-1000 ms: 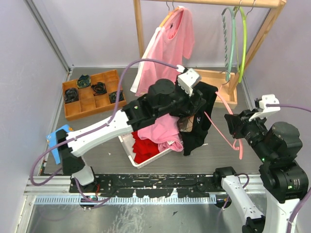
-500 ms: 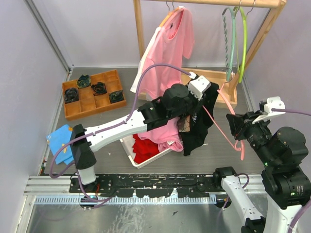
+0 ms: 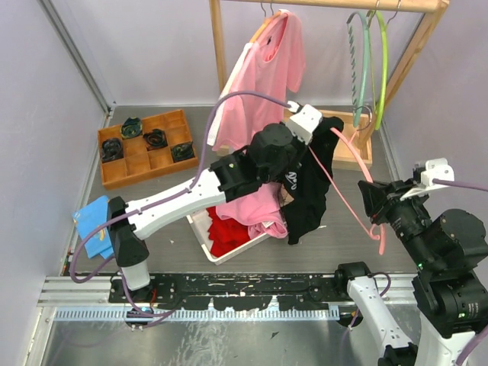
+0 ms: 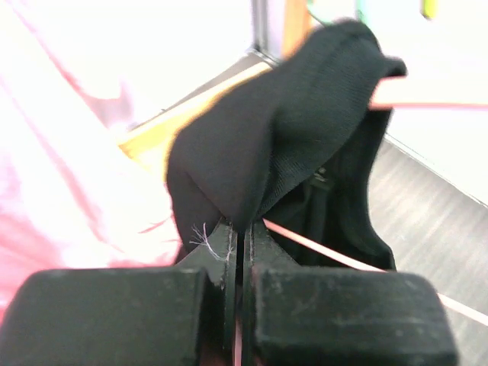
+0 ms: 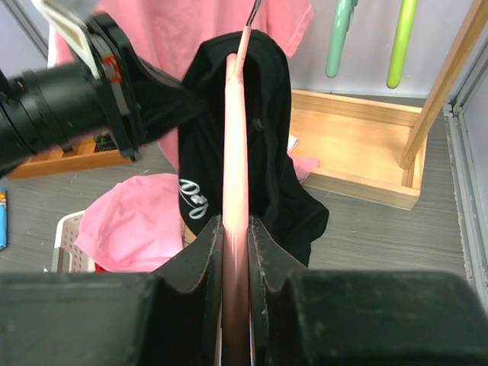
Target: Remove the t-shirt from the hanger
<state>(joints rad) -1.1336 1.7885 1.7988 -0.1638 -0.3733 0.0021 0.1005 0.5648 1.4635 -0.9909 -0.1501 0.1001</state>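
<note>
Grip | left fingers (image 4: 217, 248) pinched shut on t-shirt (image 3: 309, 191) shoulder fold, shirt hung on pink hanger (image 5: 236, 137) | right fingers (image 5: 202, 252) clamped on hanger | we judged: peel cloth off hanger end, keep hanger steady.

White arms (image 3: 175, 202), lilac cables (image 3: 229, 96), black left gripper (image 4: 242, 231).

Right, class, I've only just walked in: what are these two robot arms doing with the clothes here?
The right arm's fingers are clamped on a pink hanger, holding it up above the table. A black t-shirt hangs from it. The left arm's fingers are shut on a fold of that shirt near its top, ready to pull it off. The shirt is not yet off the hanger. A white basket holding pink and red clothes sits just below.
</note>
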